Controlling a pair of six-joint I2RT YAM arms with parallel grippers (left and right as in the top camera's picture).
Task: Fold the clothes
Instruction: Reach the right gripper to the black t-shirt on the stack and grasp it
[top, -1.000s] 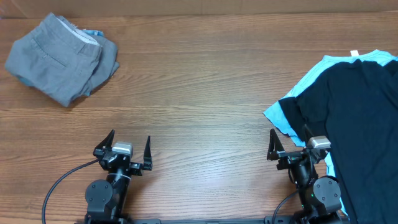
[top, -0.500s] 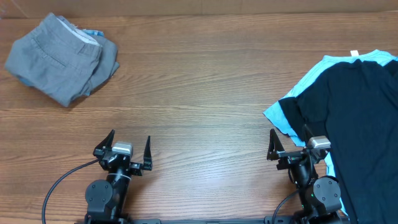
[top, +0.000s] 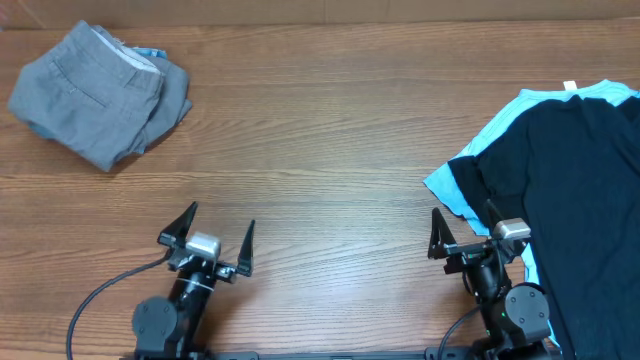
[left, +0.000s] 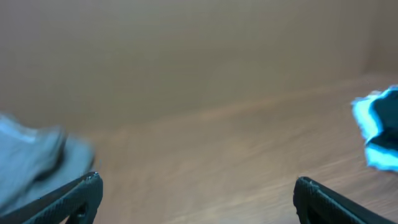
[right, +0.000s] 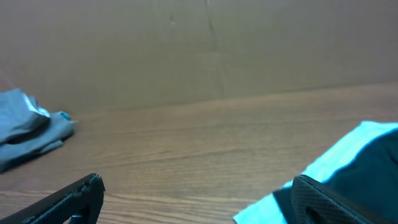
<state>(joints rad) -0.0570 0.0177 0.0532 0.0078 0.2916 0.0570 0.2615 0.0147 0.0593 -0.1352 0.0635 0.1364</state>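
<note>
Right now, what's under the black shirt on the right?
Under the black shirt, a light blue garment peeks out at the left and top edges. The rest is covered, so its shape can't be seen.

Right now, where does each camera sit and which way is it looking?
Overhead: above the table, looking straight down at grey shorts and black shirt; both arms show, left fingers and right fingers open.
Left wrist: on the left arm, low, facing the far wall; blurry; its own fingers show.
Right wrist: on the right arm, facing likewise; its own fingers show.
Shared: every view sees shorts and shirt.
</note>
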